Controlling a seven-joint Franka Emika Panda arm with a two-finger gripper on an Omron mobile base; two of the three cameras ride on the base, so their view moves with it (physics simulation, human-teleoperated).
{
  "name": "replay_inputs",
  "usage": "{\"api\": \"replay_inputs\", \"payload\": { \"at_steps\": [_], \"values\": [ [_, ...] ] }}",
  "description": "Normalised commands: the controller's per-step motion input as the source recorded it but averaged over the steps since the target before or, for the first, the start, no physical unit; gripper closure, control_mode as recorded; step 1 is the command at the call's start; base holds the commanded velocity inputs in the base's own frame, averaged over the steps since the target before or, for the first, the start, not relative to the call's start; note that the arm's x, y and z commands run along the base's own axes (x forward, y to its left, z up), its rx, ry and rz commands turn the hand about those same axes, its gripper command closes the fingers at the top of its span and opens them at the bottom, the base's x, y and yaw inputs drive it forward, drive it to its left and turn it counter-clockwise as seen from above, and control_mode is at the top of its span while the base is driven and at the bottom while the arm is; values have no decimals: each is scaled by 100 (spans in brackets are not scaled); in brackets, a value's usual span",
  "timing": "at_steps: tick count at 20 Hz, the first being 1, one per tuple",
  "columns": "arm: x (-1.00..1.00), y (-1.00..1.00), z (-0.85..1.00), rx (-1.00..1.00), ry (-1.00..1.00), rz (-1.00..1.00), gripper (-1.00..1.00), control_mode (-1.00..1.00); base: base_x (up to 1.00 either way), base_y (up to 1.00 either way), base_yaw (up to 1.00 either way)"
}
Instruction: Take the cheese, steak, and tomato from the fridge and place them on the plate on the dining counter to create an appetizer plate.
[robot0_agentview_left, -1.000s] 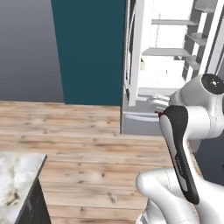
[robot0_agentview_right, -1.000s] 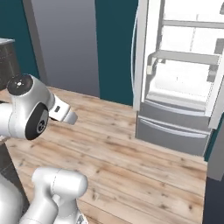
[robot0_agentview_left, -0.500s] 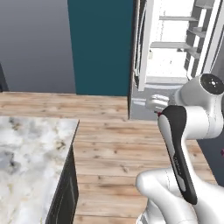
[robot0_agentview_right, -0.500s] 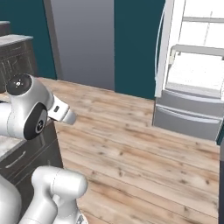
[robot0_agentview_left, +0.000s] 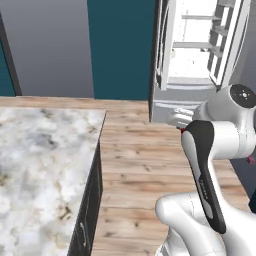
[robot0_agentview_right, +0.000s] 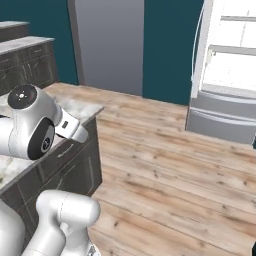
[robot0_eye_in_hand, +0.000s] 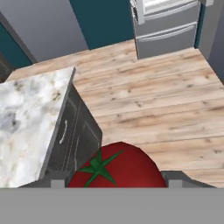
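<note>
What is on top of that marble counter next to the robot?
The part of the marble counter that shows bears nothing. Its far end runs out of the picture. The tomato sits between the gripper fingers beside the counter, over the wooden floor.

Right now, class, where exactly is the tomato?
In the hand view, the tomato sits at bottom centre between the gripper fingers, above the wood floor, just right of the marble-topped counter.

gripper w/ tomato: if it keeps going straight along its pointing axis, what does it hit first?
Likely the wood floor: the hand view looks down past the tomato held in the gripper onto bare planks. The marble counter sits left of that line, the fridge farther off. Depth uncertain.
</note>
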Motion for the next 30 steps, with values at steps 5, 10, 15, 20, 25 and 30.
{"api": "replay_inputs", "payload": {
  "at_steps": [5, 10, 15, 20, 25, 30],
  "values": [
    [0, 0, 0, 0, 0, 0, 100, 100, -100, 55, 0],
    [0, 0, 0, 0, 0, 0, 100, 100, -100, 52, 0],
    [0, 0, 0, 0, 0, 0, 100, 100, -100, 53, 0],
    [0, 0, 0, 0, 0, 0, 100, 100, -100, 63, 0],
    [0, 0, 0, 0, 0, 0, 100, 100, -100, 70, 0],
    [0, 0, 0, 0, 0, 0, 100, 100, -100, 76, 0]
  ]
}}
